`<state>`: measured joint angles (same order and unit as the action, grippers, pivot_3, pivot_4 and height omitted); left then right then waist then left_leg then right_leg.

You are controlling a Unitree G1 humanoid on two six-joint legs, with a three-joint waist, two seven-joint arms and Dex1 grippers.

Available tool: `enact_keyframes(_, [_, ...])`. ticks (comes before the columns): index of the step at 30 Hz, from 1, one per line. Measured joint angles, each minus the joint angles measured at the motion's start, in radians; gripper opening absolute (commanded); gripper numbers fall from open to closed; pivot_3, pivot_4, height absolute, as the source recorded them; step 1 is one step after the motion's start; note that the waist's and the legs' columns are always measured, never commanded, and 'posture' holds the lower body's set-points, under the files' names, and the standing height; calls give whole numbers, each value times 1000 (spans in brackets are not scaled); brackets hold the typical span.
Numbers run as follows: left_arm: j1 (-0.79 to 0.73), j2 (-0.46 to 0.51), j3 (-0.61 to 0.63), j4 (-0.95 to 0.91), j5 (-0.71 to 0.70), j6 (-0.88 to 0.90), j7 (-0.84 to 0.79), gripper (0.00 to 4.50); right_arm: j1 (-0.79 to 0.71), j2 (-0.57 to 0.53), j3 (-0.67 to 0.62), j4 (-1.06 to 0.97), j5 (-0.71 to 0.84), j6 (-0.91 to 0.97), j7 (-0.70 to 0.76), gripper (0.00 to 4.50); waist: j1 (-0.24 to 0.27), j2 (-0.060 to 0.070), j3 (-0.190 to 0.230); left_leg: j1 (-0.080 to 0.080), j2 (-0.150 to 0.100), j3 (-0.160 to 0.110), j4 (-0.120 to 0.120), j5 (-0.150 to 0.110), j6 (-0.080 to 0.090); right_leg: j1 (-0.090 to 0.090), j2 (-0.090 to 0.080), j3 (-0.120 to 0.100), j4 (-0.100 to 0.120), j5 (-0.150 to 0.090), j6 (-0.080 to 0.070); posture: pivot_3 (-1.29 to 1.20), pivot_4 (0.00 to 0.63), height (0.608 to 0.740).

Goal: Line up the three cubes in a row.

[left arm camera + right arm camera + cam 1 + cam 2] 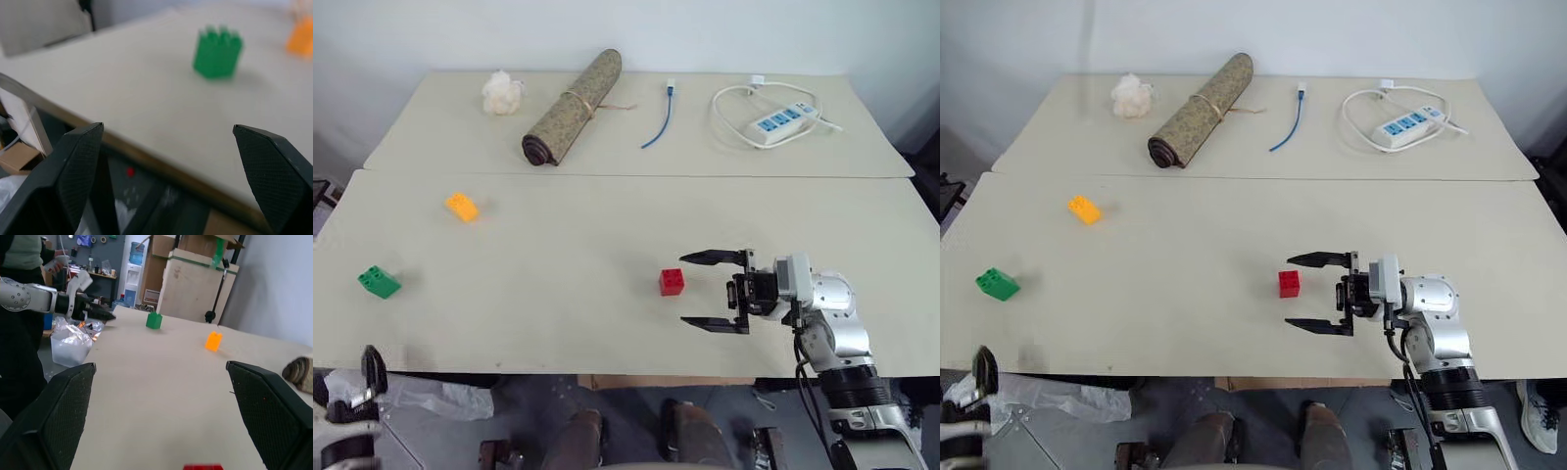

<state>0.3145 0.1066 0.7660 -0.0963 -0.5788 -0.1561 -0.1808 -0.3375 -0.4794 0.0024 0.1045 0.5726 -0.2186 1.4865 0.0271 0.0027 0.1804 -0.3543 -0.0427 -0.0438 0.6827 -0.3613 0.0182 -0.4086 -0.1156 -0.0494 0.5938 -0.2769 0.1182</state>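
I am working over a pale beige table (607, 323); a second matching table (636, 152) is butting against it on the far side from me, with a plain white wall (626, 29) rising behind. Looking along my right wrist, large cardboard boxes (195, 279) are leaning against a grey wall (274, 284), a water dispenser (133, 276) is standing beyond, and grey floor (460, 431) is showing beneath me.
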Motion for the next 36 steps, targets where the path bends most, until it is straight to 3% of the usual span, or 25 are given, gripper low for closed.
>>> enact_keyframes(5, [-132, 5, -24, -87, 69, 96, 241, 4500, 4, -5, 0, -11, 10, 38, 1, 4476, -9, 0, 0, 0, 1, 2, 0, -1, -1, -1, 2, 2, 4, 0, 0, 0, 150, 740])
enact_keyframes(12, [-268, 47, -91, -108, 176, 266, 433, 4500, 9, -15, 12, -96, 12, 112, -24, 4476, -1, -1, -1, 0, 1, 2, 1, -1, -1, -1, 3, 1, 4, 0, 0, 0, 150, 740])
enact_keyframes(23, [-444, 129, -141, 38, 257, 407, 521, 4500, 34, -9, 29, -178, 12, 156, -87, 4476, -4, -1, -1, 0, 0, 3, 0, -1, -1, -2, 3, -1, 6, 0, 0, 0, 150, 740])
enact_keyframes(32, [-443, 130, -148, 53, 270, 429, 526, 1622, 49, -7, 29, -182, 6, 151, -107, 4500, -3, -1, -1, 0, 0, 3, 1, -1, -1, -2, 3, -1, 6, 0, 0, 0, 150, 740])
enact_keyframes(36, [-441, 130, -143, 51, 237, 416, 470, 1487, 48, -5, 28, -179, 1, 132, -111, 4500, -3, -1, -1, 0, 0, 3, 1, -1, -1, -2, 2, -1, 6, 0, 0, 0, 150, 740])
